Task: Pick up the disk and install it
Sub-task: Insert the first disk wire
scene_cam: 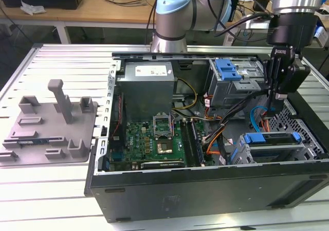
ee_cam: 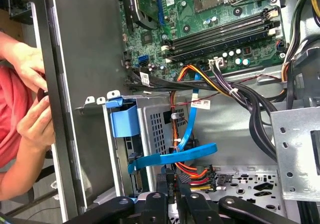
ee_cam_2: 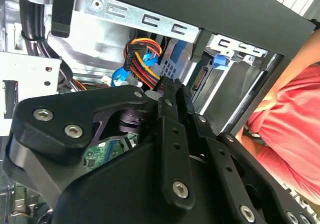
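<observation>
The disk (scene_cam: 272, 144) lies flat in the drive cage at the front right corner of the open computer case (scene_cam: 205, 190). Its blue carrier edge (scene_cam: 255, 137) faces up, and the carrier appears as a blue strip (ee_cam: 172, 156) in the first wrist view. My gripper (scene_cam: 280, 96) hangs just above that cage, mostly shut. Its black fingertips (ee_cam: 171, 176) point down at the cables beside the cage. In the second wrist view the gripper (ee_cam_2: 170, 87) stands in front of the cage's cables.
A grey tray with upright posts (scene_cam: 51, 123) sits at the exterior view's left. Blue latches (scene_cam: 227, 69) top the upper bay. Orange, black and blue cables (ee_cam: 200, 84) crowd the space beside the cage. A person's hands (ee_cam: 30, 99) rest at the case wall.
</observation>
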Tool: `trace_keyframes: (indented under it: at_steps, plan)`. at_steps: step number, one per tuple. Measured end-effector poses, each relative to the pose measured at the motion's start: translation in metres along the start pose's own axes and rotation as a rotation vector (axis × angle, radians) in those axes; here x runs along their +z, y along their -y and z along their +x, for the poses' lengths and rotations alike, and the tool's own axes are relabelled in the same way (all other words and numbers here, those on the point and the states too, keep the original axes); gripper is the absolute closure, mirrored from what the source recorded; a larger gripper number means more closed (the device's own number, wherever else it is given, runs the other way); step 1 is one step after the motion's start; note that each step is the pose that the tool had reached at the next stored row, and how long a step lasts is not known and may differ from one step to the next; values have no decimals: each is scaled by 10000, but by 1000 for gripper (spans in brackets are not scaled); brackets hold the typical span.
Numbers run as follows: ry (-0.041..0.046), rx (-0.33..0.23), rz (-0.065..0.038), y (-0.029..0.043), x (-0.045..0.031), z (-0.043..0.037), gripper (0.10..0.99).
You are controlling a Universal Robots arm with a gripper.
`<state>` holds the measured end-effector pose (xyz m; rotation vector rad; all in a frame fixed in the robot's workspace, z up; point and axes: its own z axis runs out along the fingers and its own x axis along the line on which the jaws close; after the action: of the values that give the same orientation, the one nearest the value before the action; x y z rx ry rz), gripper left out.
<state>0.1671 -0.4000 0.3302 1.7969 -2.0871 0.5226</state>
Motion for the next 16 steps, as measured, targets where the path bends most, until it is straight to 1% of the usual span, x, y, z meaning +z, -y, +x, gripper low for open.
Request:
trace_keyframes:
  at_steps: [5, 6, 16]
  plan:
    - [0, 5, -3, 0, 0, 0, 886]
    - [0, 5, -3, 0, 0, 0, 922]
    - [0, 7, -4, 0, 1, 2, 922]
